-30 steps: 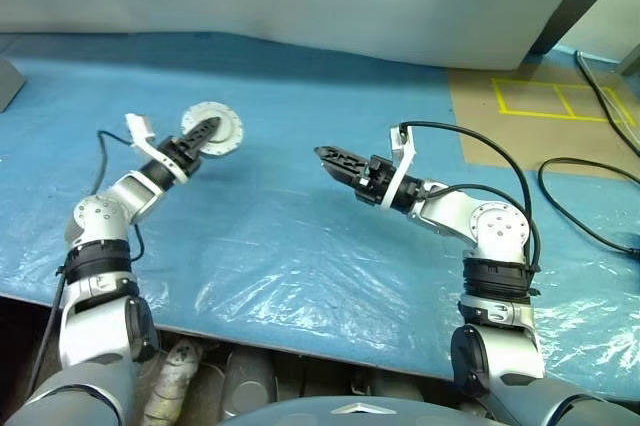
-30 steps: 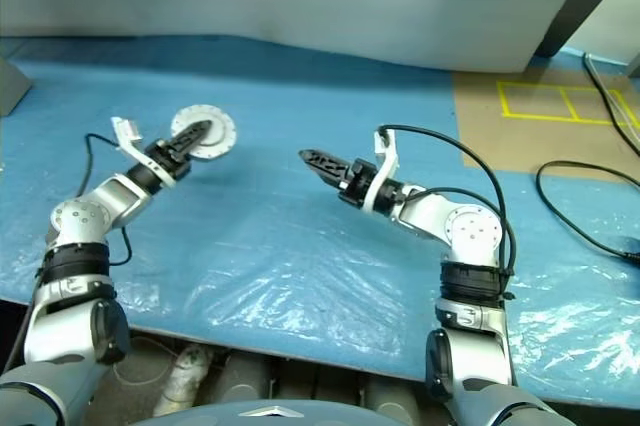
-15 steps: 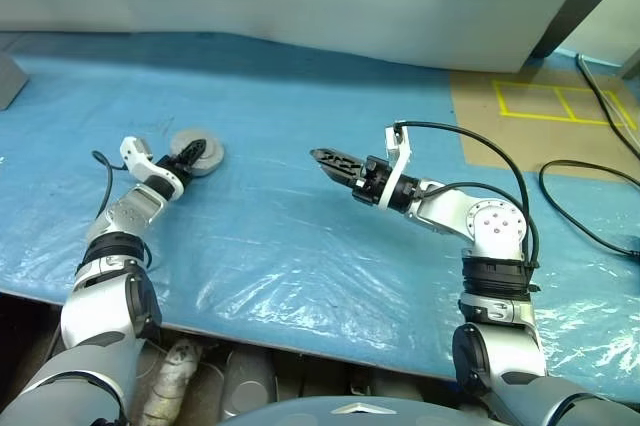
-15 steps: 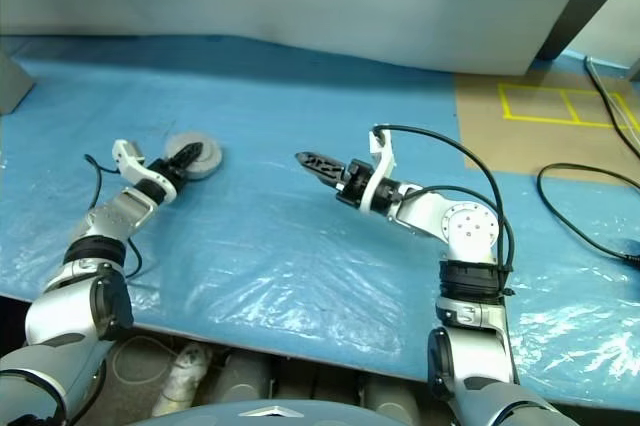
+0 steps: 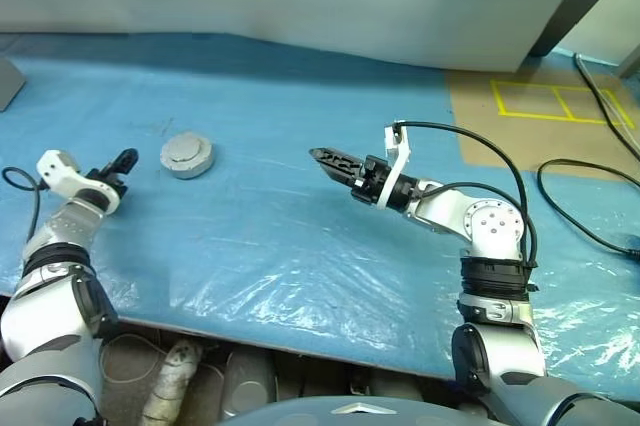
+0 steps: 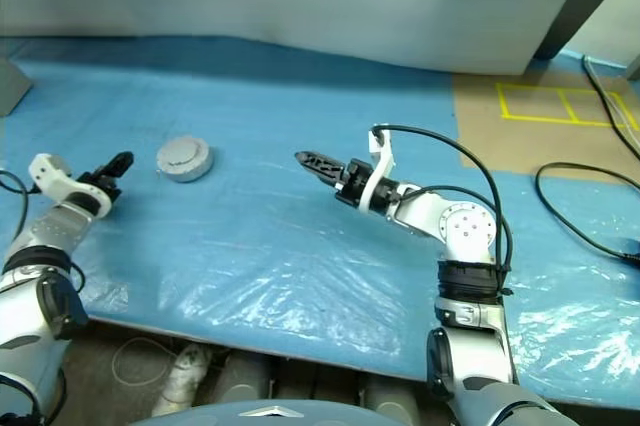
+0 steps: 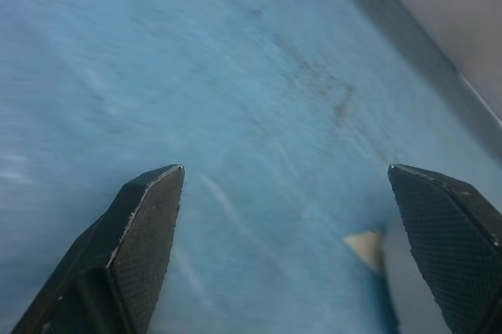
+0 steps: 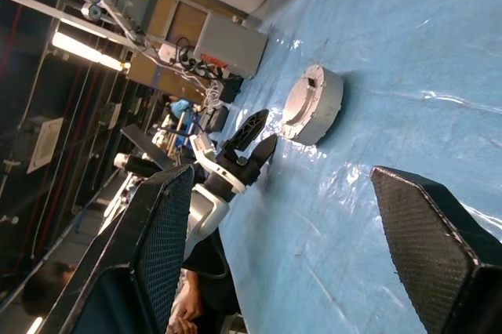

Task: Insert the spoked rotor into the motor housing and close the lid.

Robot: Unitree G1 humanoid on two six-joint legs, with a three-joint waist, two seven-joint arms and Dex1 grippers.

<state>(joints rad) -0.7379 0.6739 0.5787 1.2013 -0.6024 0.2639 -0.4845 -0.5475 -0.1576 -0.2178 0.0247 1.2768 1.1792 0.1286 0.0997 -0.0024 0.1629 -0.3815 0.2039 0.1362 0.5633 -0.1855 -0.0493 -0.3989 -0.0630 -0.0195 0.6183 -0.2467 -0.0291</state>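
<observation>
A round, pale grey metal disc with a smooth top, the closed motor assembly (image 5: 186, 155), lies flat on the blue plastic-covered table (image 5: 300, 246), toward the robot's left and resting free with nothing touching it. By its smooth silver-grey face the lid appears to be seated on the housing; the rotor and the copper windings are hidden, so whether the rotor sits inside cannot be told.

The left gripper (image 5: 124, 160) hovers low over the sheet just beside the disc, on its outer side and apart from it. The left wrist view shows its two black fingers (image 7: 141, 232) spread wide with blue sheet and part of a grey rounded object between them. The right gripper (image 5: 322, 156) hangs above the middle of the table, well apart from the disc, its fingers also parted and empty, as the right wrist view shows.

The task looks close to done. The main risk is a lid sitting only loosely or slightly tilted, which a nudge from the nearby left arm could shift. The wrinkled plastic could also let the disc slide if touched.
</observation>
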